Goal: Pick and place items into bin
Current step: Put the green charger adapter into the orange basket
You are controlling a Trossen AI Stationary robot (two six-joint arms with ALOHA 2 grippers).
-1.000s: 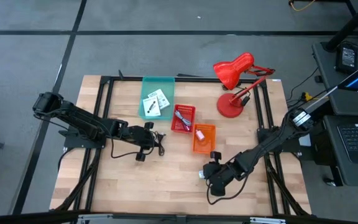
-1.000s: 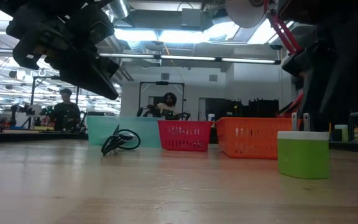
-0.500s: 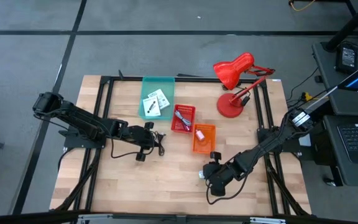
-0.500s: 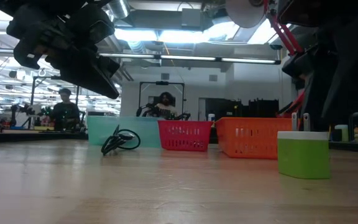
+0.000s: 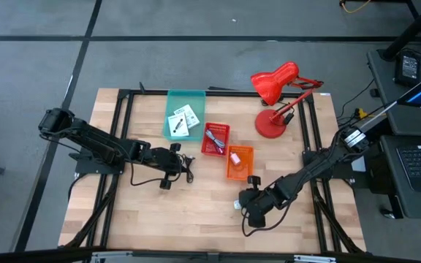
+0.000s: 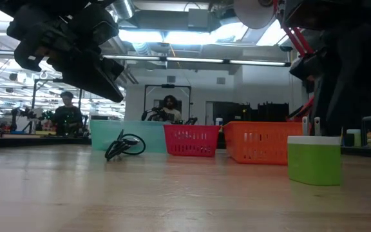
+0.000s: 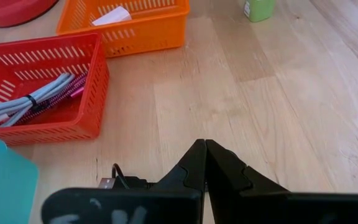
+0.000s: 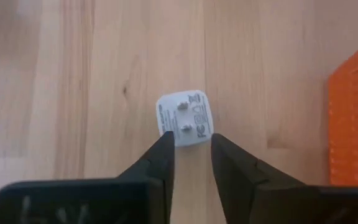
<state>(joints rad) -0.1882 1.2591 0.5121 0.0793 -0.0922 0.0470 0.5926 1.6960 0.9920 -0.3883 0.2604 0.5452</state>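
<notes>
A small white charger block with a green body (image 8: 184, 118) lies on the wood near the table's near right (image 5: 236, 205), and stands tall in the low view (image 6: 314, 161). My right gripper (image 8: 192, 139) hovers over it, open, fingertips flanking its near end. A coiled black cable (image 5: 188, 168) (image 6: 124, 145) rests on the table mid-left. My left gripper (image 7: 205, 148) is shut just beside it (image 5: 175, 156). Two white cards (image 5: 183, 120) lie in the teal bin (image 5: 186, 97).
A red basket (image 5: 215, 148) holding grey and dark red cables (image 7: 23, 102) and an orange basket (image 5: 240, 172) with a pale piece sit at table centre. A red desk lamp (image 5: 276, 98) stands far right. Bare wood lies along the near edge. People show in the room behind.
My right arm has shifted slightly over the charger block, as the low view shows. The block, the cable and the left arm have kept still.
</notes>
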